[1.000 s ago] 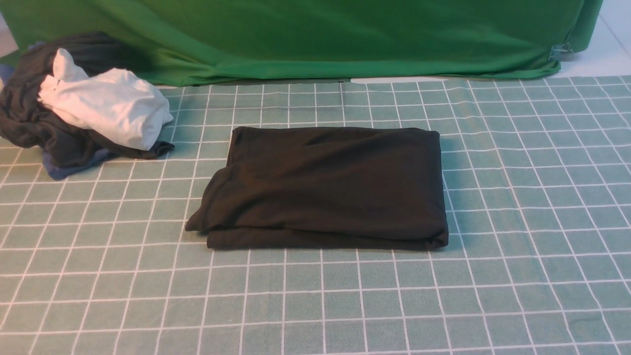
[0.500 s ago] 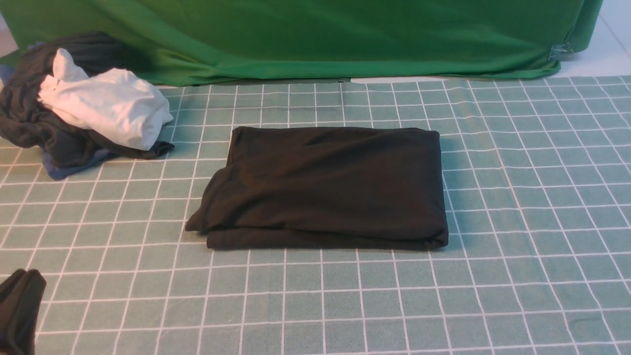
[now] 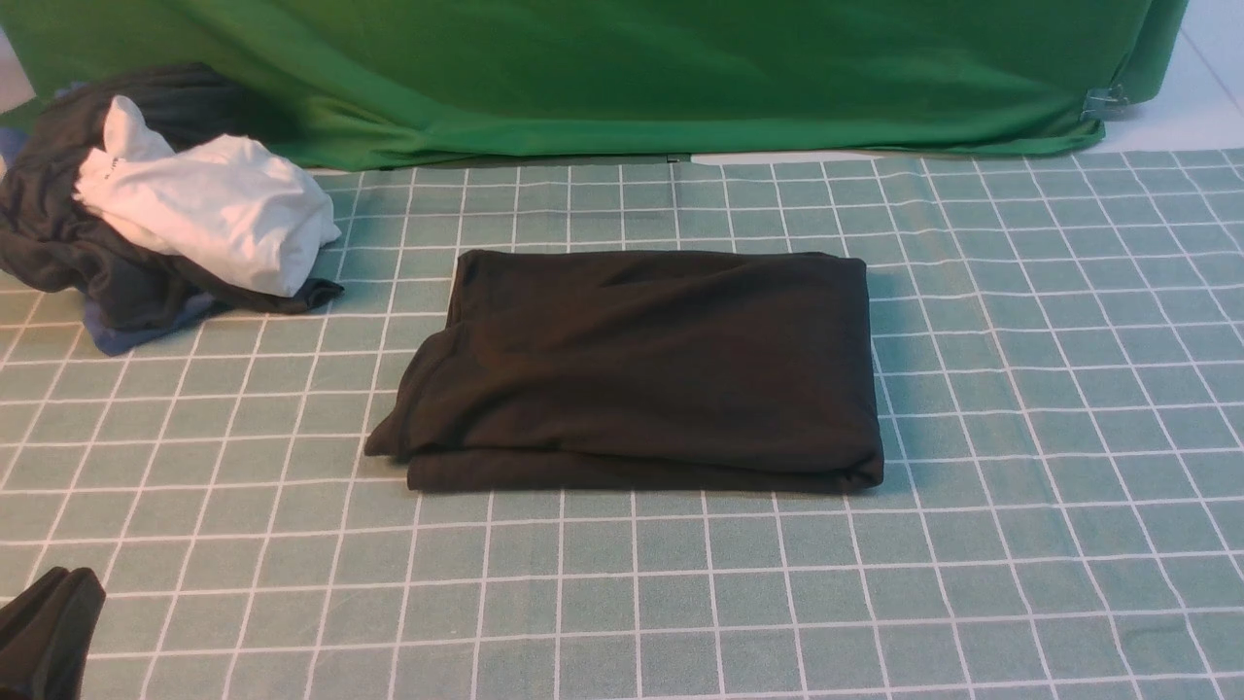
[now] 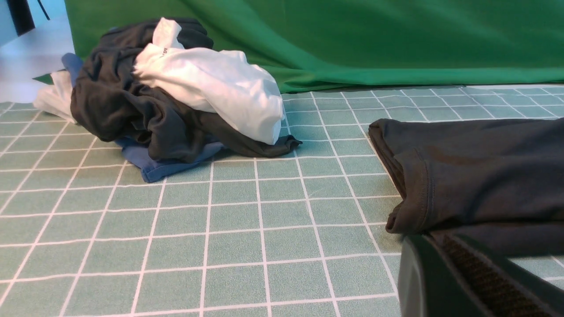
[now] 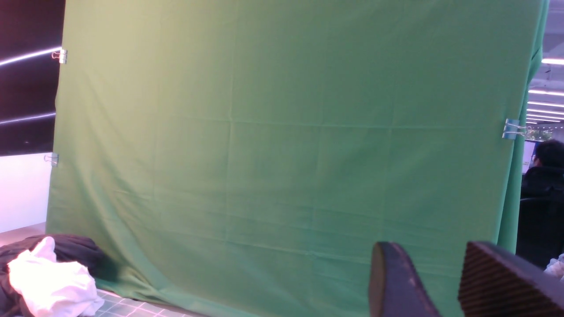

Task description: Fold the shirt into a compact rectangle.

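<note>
The black shirt (image 3: 646, 369) lies folded in a rough rectangle on the middle of the checked table cloth. Its left edge is uneven, and a layer sticks out at the near-left corner (image 3: 389, 442). My left gripper (image 3: 44, 627) is low at the table's near-left corner, well clear of the shirt. In the left wrist view the shirt's (image 4: 476, 171) left edge lies just beyond the left gripper (image 4: 425, 242), whose jaws are pressed together with nothing in them. The right gripper (image 5: 429, 257) is raised and faces the green backdrop, open and empty. It is out of the front view.
A pile of clothes sits at the far left: a white garment (image 3: 209, 209) on a dark grey one (image 3: 68, 258) with blue cloth (image 3: 126, 335) beneath. A green backdrop (image 3: 622, 78) hangs along the table's far edge.
My left gripper has come into the front view at the lower left corner and then sunk a little. The shirt and the pile have not moved.
</note>
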